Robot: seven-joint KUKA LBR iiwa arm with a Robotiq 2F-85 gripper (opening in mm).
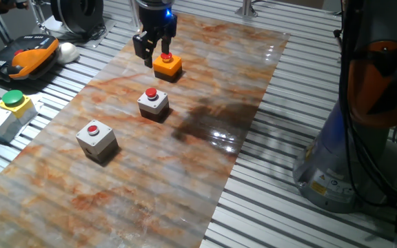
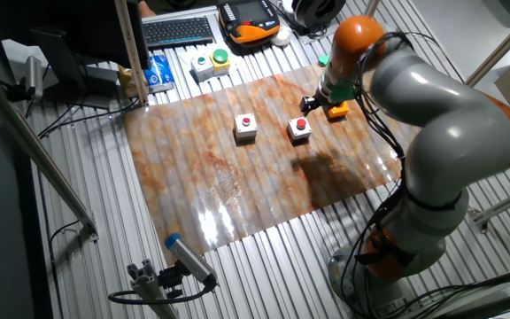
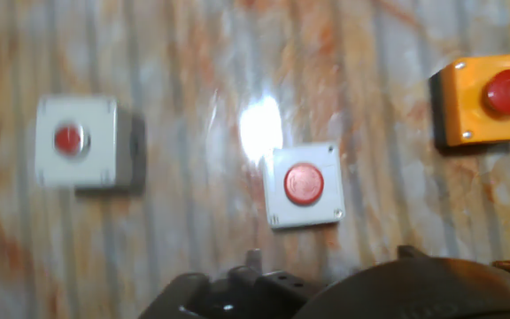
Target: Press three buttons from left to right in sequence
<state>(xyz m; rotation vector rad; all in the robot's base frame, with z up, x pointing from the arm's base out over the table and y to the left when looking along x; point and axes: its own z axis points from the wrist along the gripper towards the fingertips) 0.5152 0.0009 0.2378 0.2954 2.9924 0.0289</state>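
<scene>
Gripper (image 1: 156, 49) hangs high over the mat, fingertips well above the red buttons; no contact. Finger state: apart; cannot tell whether moving.

Step, as judged: at third, rightmost button in hand view; hovering well above, not pressing.

Middle grey-white box (image 3: 304, 185) sits nearer hand-view centre, left grey-white box (image 3: 75, 141) far left, orange box upper right. All three rest on marbled mat (image 1: 205, 165), in diagonal row, well apart.

Next move needs: straight vertical push centred on red cap, avoid sliding flat box.

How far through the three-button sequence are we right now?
No view shows whether any button has been pressed. In hand: the gripper hangs high above the row of button boxes. The middle grey-white box and the far grey-white box stand apart, untouched now.
</scene>
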